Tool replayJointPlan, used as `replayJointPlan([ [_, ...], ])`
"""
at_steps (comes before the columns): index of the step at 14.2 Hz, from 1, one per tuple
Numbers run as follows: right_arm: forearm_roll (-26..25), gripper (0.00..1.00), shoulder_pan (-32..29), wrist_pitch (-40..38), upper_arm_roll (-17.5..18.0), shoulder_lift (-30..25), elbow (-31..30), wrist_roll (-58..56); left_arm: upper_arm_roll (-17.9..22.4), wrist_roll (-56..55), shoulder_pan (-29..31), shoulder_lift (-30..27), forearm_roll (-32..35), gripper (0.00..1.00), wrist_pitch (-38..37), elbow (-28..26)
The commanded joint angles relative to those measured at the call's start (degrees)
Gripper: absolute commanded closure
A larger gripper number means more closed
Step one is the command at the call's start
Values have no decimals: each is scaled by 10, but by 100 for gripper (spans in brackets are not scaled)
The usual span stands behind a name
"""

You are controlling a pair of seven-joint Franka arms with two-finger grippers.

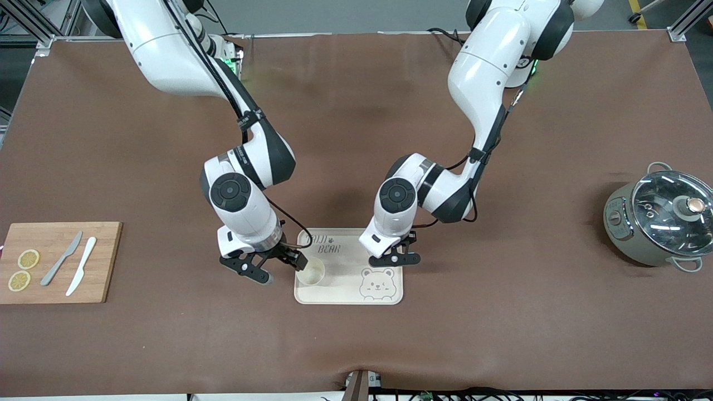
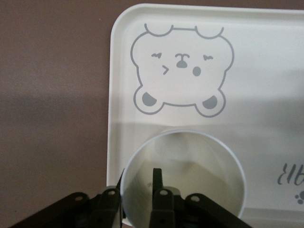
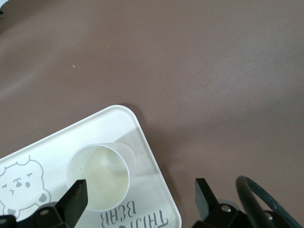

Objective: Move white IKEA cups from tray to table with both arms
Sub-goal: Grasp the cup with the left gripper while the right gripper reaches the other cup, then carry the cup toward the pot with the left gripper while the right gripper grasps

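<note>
Both cups are on the tray [image 1: 348,298], which lies mid-counter [image 1: 501,340], and neither is lifted yet. The left gripper [image 1: 396,257] is down over the tray's edge toward the left arm's end. Its wrist view shows the fingers [image 2: 157,176] drawn close together across the wall of the left arm's cup [image 2: 190,156], one inside the rim and one outside, so we take it as still closing on that wall. From the front this cup is hidden under the gripper. The right arm's cup [image 1: 310,273] stands upright near the tray's edge toward the right arm's end. The right gripper [image 1: 283,268] hangs beside it with its fingers wide apart and holding nothing. What matters for us next is the offset: this cup sits by the tray-side finger, not centred in the gap, so we judge the right gripper must shift toward the tray's middle before closing.
</note>
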Motion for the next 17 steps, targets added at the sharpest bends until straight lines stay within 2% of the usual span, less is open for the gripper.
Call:
replayJointPlan([
  [1, -20, 0, 5, 27, -1, 33, 19, 15, 4, -16, -3, -9, 13, 100, 2, -6],
  [3, -20, 0, 7, 48, -1, 47, 20, 15, 4, -29, 1, -17, 13, 100, -1, -16],
  [4, -21, 0, 7, 52, -1, 52, 20, 15, 4, -24, 6, -45, 13, 100, -2, -39],
  [7, -27, 0, 8, 63, -1, 62, 20, 15, 1, 0, 30, -152, 12, 100, -2, -140],
  [9, -27, 0, 10, 79, -1, 71, 20, 20, -3, 72, 63, -221, 3, 100, -2, -210],
  [14, -31, 0, 30, 107, -9, 93, 21, 46, -46, 247, 202, -370, -45, 100, -2, -391],
  [17, -32, 0, 33, 106, -12, 93, 21, 47, -56, 341, 266, -431, -46, 100, 18, -481],
])
